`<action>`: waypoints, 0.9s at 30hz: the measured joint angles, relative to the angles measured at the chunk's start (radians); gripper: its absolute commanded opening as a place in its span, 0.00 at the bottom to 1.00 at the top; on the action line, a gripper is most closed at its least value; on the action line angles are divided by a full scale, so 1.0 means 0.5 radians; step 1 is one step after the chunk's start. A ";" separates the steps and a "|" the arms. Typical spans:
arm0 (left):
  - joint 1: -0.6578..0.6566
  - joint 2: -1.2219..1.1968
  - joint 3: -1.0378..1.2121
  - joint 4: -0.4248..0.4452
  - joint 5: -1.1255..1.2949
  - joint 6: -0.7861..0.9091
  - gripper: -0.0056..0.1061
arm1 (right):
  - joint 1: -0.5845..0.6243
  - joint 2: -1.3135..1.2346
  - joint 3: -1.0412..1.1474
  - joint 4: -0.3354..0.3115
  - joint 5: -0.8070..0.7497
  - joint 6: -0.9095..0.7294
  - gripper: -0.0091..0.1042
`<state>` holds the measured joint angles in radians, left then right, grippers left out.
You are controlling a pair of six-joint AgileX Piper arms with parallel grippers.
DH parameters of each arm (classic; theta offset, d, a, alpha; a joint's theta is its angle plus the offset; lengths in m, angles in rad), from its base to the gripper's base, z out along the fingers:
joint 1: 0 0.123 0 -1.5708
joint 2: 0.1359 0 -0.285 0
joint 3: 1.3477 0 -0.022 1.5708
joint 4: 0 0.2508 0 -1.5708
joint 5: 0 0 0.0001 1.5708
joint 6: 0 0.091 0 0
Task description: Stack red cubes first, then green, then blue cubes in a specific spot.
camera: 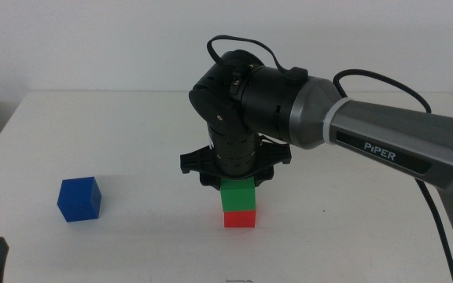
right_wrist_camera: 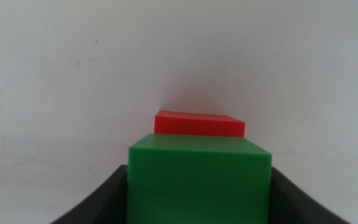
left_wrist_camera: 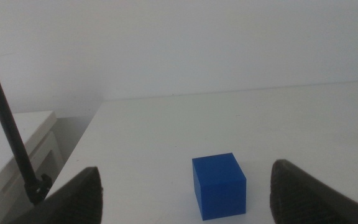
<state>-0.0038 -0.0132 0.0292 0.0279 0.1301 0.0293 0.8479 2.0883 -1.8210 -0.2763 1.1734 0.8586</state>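
Red cube (camera: 240, 219): on the white table (camera: 132, 141), lower centre of the middle view, below the green cube.
Green cube (camera: 237, 196): held just above the red cube, faces roughly aligned; in the right wrist view its near face fills the space between the jaws, the red cube (right_wrist_camera: 199, 123) showing past it.
Right gripper (camera: 237, 178): comes in from the right of the frame, pointing down over the red cube; jaws closed to the green cube's (right_wrist_camera: 199, 180) width, one against each side.
Blue cube (camera: 79, 198): alone at lower left, well apart from the other cubes.
Left gripper (left_wrist_camera: 185, 186): jaws spread wide, holding nothing; blue cube (left_wrist_camera: 219, 185) lies beyond them. Only a dark tip shows at the middle view's bottom-left corner.
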 measured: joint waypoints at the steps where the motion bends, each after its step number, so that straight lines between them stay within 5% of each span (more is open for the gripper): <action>1: 0.000 0.000 0.000 0.000 0.000 0.000 0.86 | 0.000 0.004 0.000 0.000 -0.003 0.000 0.07; 27: 0.000 0.000 0.000 0.000 0.000 0.000 0.86 | -0.016 0.033 -0.001 -0.091 -0.056 0.016 0.07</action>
<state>-0.0038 -0.0132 0.0292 0.0279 0.1301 0.0293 0.8398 2.1049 -1.8213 -0.3221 1.1455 0.8668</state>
